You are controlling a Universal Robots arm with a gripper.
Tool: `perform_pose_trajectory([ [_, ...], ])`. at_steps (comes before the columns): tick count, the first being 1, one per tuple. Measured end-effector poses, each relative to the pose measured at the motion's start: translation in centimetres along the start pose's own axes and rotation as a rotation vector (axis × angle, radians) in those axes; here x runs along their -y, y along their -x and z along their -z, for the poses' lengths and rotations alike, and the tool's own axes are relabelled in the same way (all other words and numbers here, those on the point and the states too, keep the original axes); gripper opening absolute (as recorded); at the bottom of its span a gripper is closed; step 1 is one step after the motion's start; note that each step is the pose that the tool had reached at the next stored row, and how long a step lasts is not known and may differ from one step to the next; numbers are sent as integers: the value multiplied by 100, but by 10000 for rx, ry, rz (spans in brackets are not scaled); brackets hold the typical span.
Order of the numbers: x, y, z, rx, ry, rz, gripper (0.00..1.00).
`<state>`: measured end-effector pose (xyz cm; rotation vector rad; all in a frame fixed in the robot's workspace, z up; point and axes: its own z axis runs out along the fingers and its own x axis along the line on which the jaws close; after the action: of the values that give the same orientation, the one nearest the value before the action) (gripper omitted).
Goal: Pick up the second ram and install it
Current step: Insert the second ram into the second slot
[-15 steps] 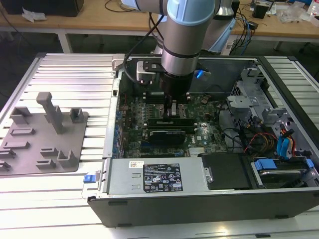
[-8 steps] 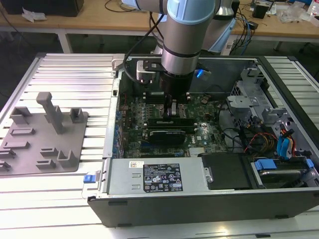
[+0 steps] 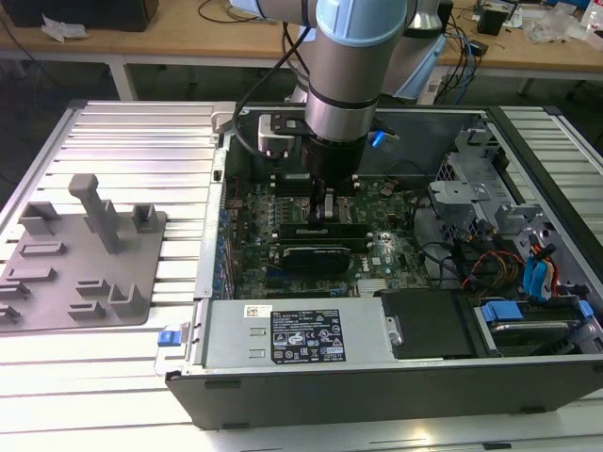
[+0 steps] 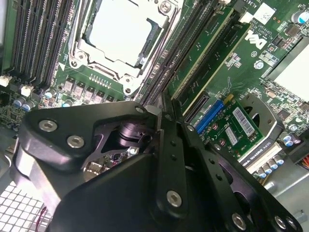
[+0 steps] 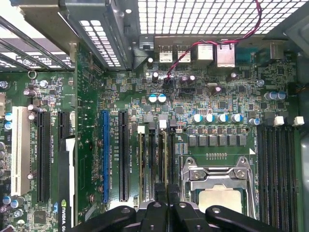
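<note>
My gripper (image 3: 325, 209) is down inside the open computer case, over the memory slots beside the CPU socket (image 4: 120, 34). Its two black fingers (image 4: 169, 145) are pressed close together on the top edge of the second ram (image 5: 165, 159), a slim dark stick with a greenish board. The stick stands upright in a slot and runs away from the fingertips in both wrist views. Another green stick (image 4: 217, 46) sits in a neighbouring slot next to it. In the first wrist view the gripper (image 5: 165, 205) meets the stick at its near end.
A black graphics card (image 3: 320, 252) lies just in front of the gripper. The drive cage and cables (image 3: 490, 217) fill the case toward the exterior view's right. A grey parts fixture (image 3: 80, 254) sits on the slatted table at the exterior view's left.
</note>
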<state>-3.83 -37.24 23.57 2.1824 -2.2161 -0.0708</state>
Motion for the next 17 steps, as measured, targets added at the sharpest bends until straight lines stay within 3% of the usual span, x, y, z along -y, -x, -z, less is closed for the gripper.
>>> perform_pose_trajectory([
  [17,12,-1,-45,-14,2,241,9],
])
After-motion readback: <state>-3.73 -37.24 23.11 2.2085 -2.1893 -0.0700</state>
